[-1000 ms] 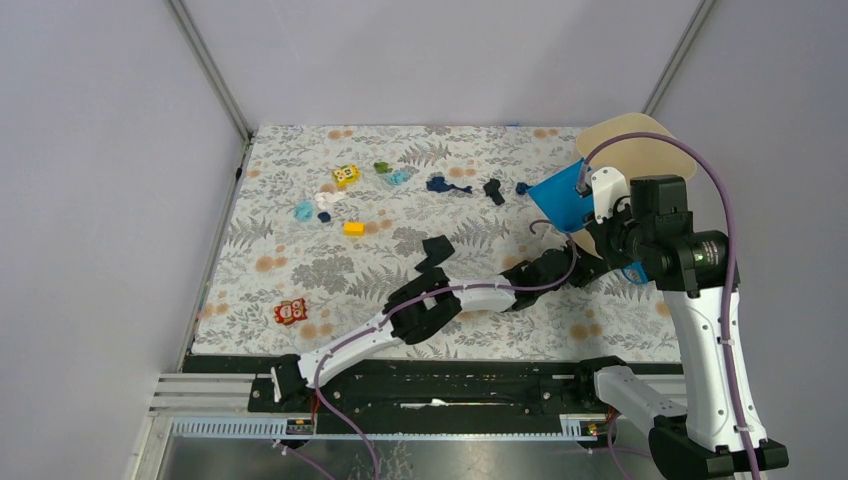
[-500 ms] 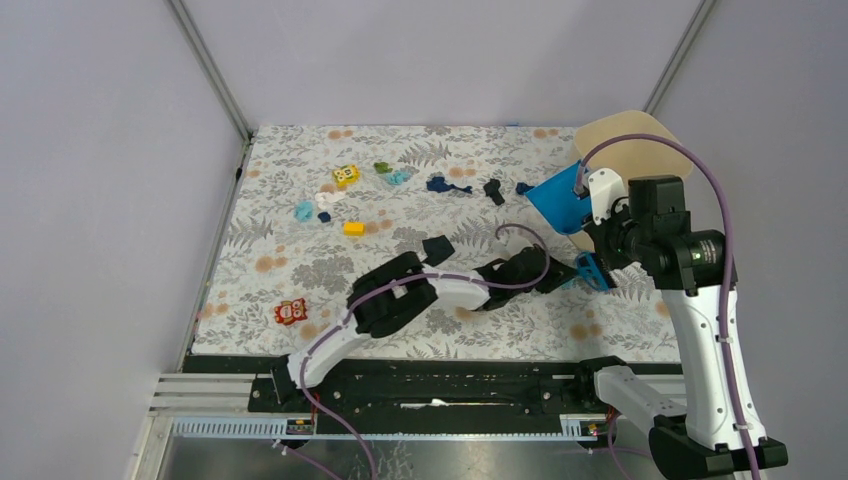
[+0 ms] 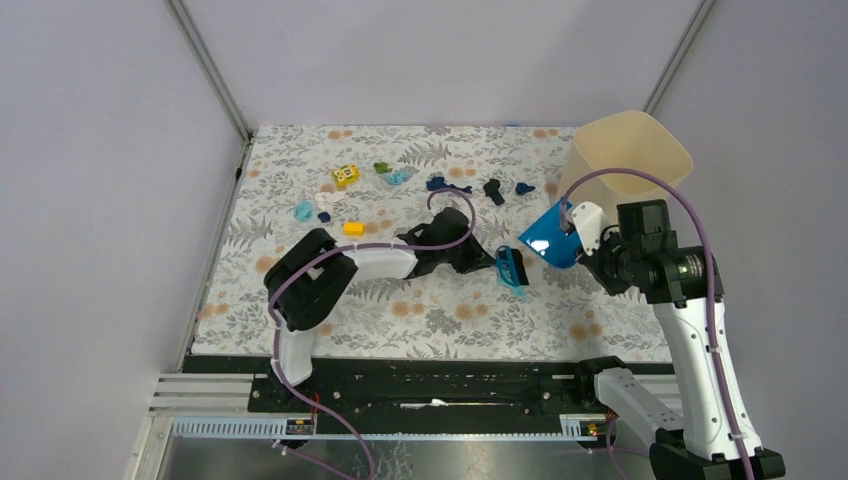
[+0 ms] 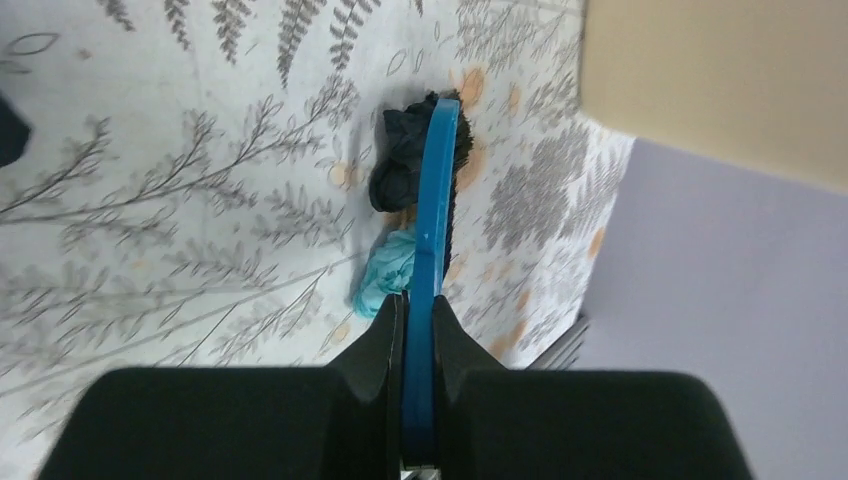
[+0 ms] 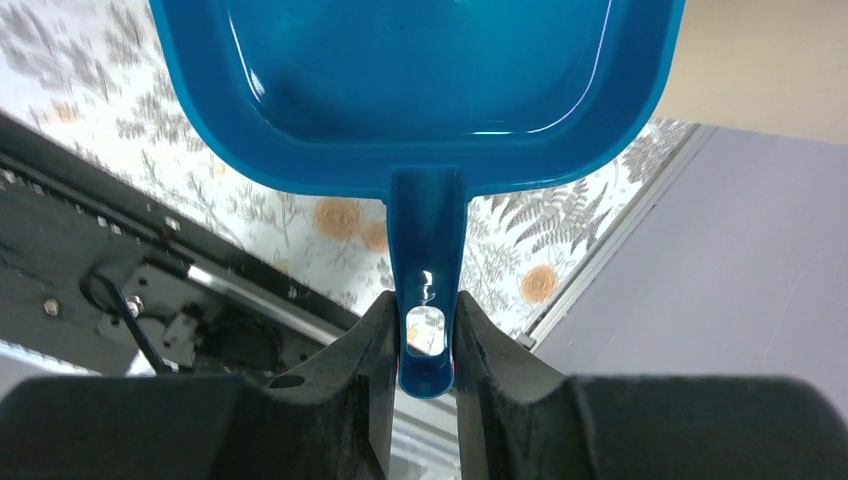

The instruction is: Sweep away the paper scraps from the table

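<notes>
While left jaws clamp brush (image 4: 430, 250), right jaws dustpan (image 5: 420, 80), paper scraps (image 4: 398, 165) touch brush's far end.

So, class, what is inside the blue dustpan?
The dustpan shows only bare glossy blue plastic, nothing lying in it. Its front edge runs out of the wrist view, unseen.

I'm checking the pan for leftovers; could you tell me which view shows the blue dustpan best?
The right wrist view: the dustpan fills the upper middle, its visible inside empty, handle clamped in the right gripper. The top external view shows it small and tilted beside the beige bin. The left wrist view does not show it.
</notes>
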Tool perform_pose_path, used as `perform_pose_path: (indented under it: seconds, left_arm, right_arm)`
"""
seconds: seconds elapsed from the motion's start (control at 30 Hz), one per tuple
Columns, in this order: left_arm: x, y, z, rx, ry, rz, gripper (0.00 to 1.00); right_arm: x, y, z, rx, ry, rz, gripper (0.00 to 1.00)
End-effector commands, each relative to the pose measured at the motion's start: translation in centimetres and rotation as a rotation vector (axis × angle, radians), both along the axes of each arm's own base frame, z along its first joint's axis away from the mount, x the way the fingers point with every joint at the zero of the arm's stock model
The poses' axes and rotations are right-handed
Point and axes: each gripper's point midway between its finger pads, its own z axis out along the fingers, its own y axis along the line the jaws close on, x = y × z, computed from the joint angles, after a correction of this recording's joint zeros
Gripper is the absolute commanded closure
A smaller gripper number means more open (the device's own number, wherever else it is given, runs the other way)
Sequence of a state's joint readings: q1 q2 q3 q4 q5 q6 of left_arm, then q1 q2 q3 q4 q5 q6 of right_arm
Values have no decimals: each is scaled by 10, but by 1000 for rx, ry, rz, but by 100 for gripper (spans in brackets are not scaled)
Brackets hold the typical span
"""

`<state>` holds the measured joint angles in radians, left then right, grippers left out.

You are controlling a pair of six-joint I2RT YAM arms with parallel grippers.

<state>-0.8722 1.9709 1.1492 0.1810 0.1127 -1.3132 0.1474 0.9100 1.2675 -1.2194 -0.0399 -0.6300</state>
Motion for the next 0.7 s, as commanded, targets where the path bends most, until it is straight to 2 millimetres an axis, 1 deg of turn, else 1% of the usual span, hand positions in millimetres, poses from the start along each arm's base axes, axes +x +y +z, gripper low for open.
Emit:
perform_pose_path:
  seconds: [0.0, 0.07, 0.1, 0.2, 0.3, 0.4, 0.47, 0.53, 0.6, 0.63, 0.67]
  left_arm:
    - [-52, 37, -5, 208, -7, -297, 100]
    - [-54, 47, 12, 248, -70, -362, 100]
    - [-52, 50, 27, 260, -110, -389, 100]
    - [-35, 69, 59, 364, -198, -446, 100]
    - [-21, 75, 96, 458, -291, -537, 100]
    - [-16, 78, 120, 513, -314, -610, 100]
    - [-16, 79, 131, 542, -306, -648, 100]
    - [-7, 88, 139, 621, -314, -651, 100]
    - [3, 100, 142, 697, -351, -616, 100]
    - [14, 112, 142, 778, -374, -579, 100]
    - [21, 121, 140, 843, -381, -562, 100]
  right_arm:
    - [-27, -16, -25, -130, 121, 124, 100]
    - [-36, -18, -37, -147, 170, 149, 100]
    - [-40, -18, -43, -148, 194, 159, 100]
    - [-55, -18, -62, -152, 282, 200, 100]
    - [-64, -17, -77, -150, 355, 235, 100]
    - [-68, -15, -90, -147, 390, 285, 100]
    - [-70, -17, -102, -164, 408, 310, 100]
    - [-71, -22, -112, -190, 424, 312, 100]
    - [-73, -22, -118, -188, 447, 319, 100]
    - [-72, -20, -119, -180, 453, 324, 100]
    - [-72, -18, -121, -171, 457, 327, 100]
